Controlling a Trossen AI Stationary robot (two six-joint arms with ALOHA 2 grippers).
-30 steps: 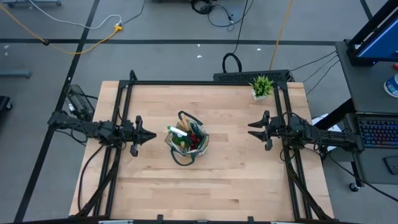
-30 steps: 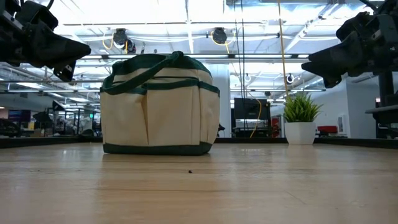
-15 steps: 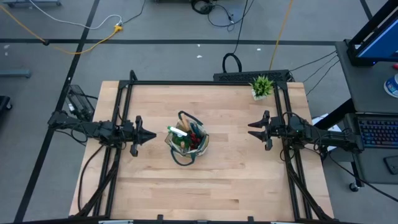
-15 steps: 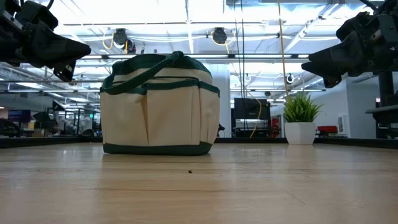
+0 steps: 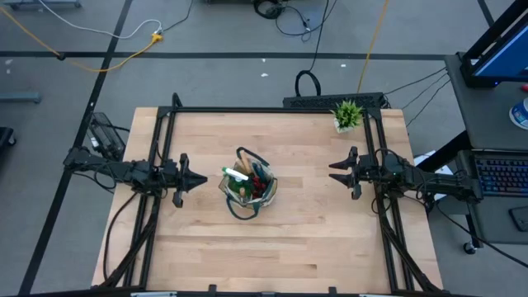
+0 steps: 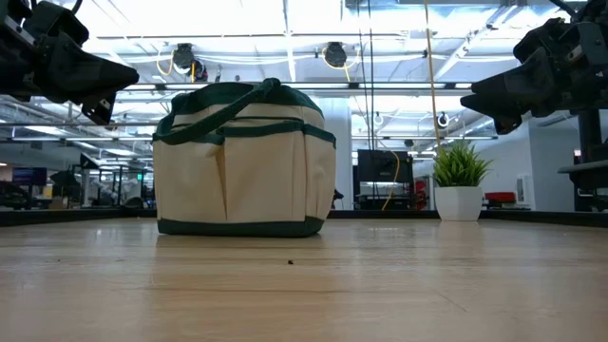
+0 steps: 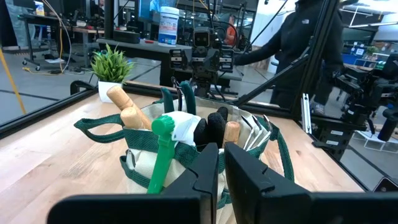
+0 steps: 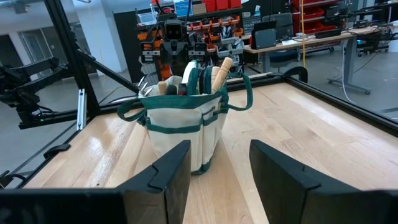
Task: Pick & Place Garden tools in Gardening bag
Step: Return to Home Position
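The gardening bag (image 5: 250, 188) stands upright mid-frame on the surface (image 5: 313, 239), mouth up, with the garden tools (image 7: 127, 112) inside, handles pointing upward. The left tool (image 5: 202, 180), clenched and empty, sits just left of it. The right tool (image 5: 332, 172), released and empty, sits farther right. Probably nothing remains to pick.

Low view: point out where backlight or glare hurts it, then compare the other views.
Low view: ceiling lights behind leave the left gripper and right gripper as dark silhouettes; the gardening bag is well lit. High view: even light, soft shadows. Right wrist view: a pale sheen on the table.
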